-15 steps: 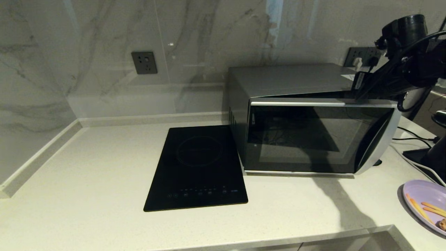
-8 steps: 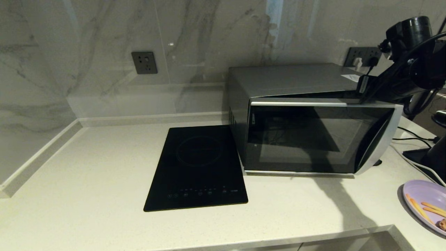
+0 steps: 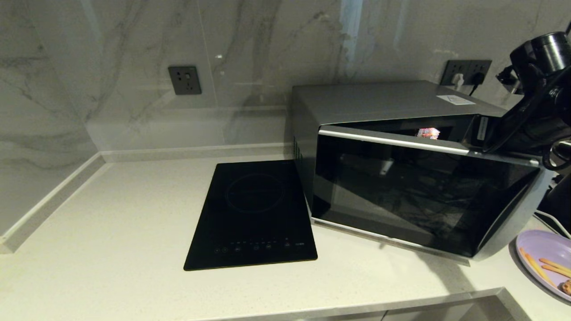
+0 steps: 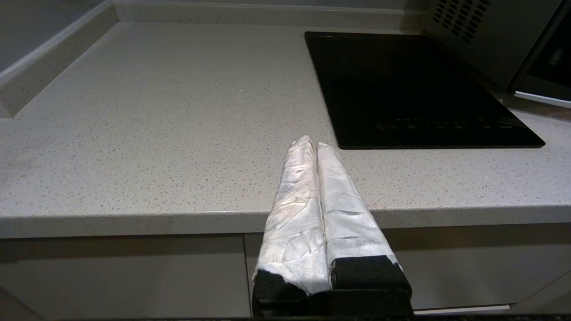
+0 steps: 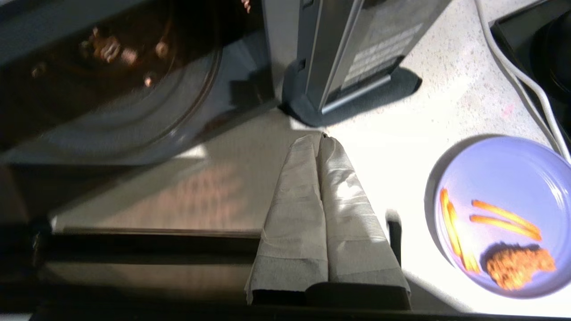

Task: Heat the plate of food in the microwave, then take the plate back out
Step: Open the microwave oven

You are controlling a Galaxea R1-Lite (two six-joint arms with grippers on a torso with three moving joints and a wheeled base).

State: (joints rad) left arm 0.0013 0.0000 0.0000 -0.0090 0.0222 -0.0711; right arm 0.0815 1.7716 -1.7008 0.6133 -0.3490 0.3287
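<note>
The silver-grey microwave (image 3: 379, 102) stands at the back right of the counter, its dark glass door (image 3: 419, 191) swung partly open at the right side. My right arm (image 3: 542, 111) reaches down behind the door's top right corner. In the right wrist view my right gripper (image 5: 322, 137) is shut and empty, its taped fingers just inside the door's top edge (image 5: 147, 243), near the glass turntable (image 5: 134, 102). The lavender plate of food (image 3: 542, 249) lies on the counter to the right of the door, with orange sticks and a brown piece on the plate (image 5: 504, 178). My left gripper (image 4: 311, 141) is shut, parked at the counter's front edge.
A flat black induction cooktop (image 3: 254, 214) lies left of the microwave. White cables (image 5: 517, 76) and a dark appliance sit beyond the plate. Wall sockets (image 3: 184, 80) are set in the marble backsplash. The counter's front edge (image 3: 401, 305) runs close below.
The microwave door has swung further open toward the front. My right arm has moved right and forward with it. A lit spot now shows inside the oven.
</note>
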